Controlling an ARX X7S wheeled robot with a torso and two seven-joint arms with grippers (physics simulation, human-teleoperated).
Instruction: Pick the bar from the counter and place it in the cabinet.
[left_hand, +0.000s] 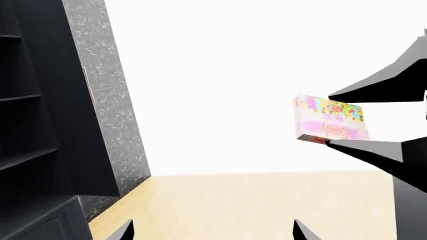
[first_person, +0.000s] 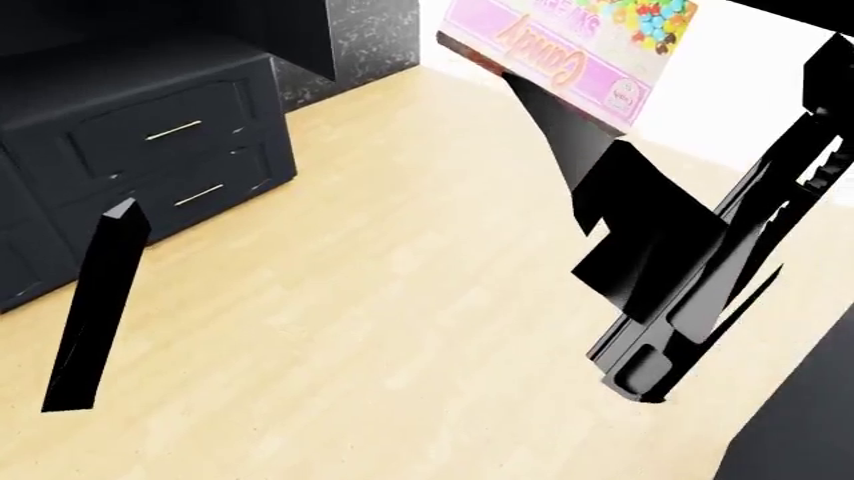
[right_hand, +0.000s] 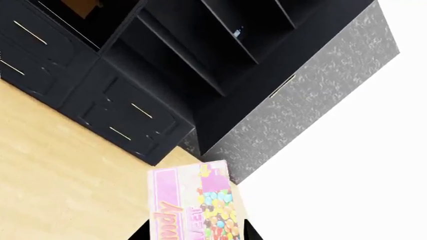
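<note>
The bar (right_hand: 192, 205) is a pink packet with "Candy" lettering and coloured candies. My right gripper (right_hand: 193, 231) is shut on it, one black finger on each side, and holds it in the air over the floor. The bar also shows in the head view (first_person: 574, 40) at the top, and in the left wrist view (left_hand: 331, 119) between the right gripper's two fingers. My left gripper (left_hand: 212, 231) is wide open and empty. One of its fingers (first_person: 100, 300) shows low at the left. The dark cabinet (right_hand: 167, 60) with shelves and brass-handled drawers (first_person: 174, 130) stands ahead to the left. The counter's dark side shows at the lower right edge of the head view.
A grey speckled wall panel (left_hand: 110, 100) adjoins the cabinet's shelf side (left_hand: 33, 125). Light wooden floor (first_person: 374, 300) lies between me and the cabinet. My black right arm (first_person: 694, 260) fills the right of the head view.
</note>
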